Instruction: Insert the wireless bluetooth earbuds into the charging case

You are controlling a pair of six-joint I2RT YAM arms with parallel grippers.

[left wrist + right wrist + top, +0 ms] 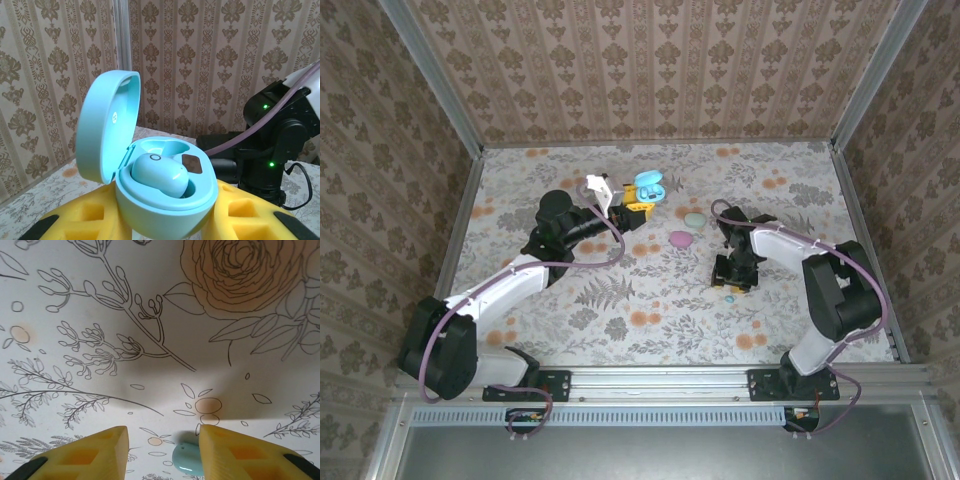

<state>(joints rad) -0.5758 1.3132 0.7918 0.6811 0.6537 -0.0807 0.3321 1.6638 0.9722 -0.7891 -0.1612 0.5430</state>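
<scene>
While the left gripper [638, 207] clamps the light-blue charging case [648, 186] at far centre of the table [570, 320], the right gripper [733, 274] points down at the cloth, jaws spread, nothing in them.

Left wrist view: charging case [165, 200] sits between the yellow fingers [80, 220], lid hinged back and upright. One light-blue seated earbud [160, 176] is in the near socket. The second socket [167, 146] behind it is bare.

Right wrist view: loose earbud [186, 458], light blue, lies on the table between the fingertips of the right gripper [162, 431], close against one finger [235, 450] and partly hidden by it. Top view puts this loose earbud [729, 297] just near-side of the gripper.

Pink case [681, 238] and mint case [695, 219] lie closed between the two arms.
</scene>
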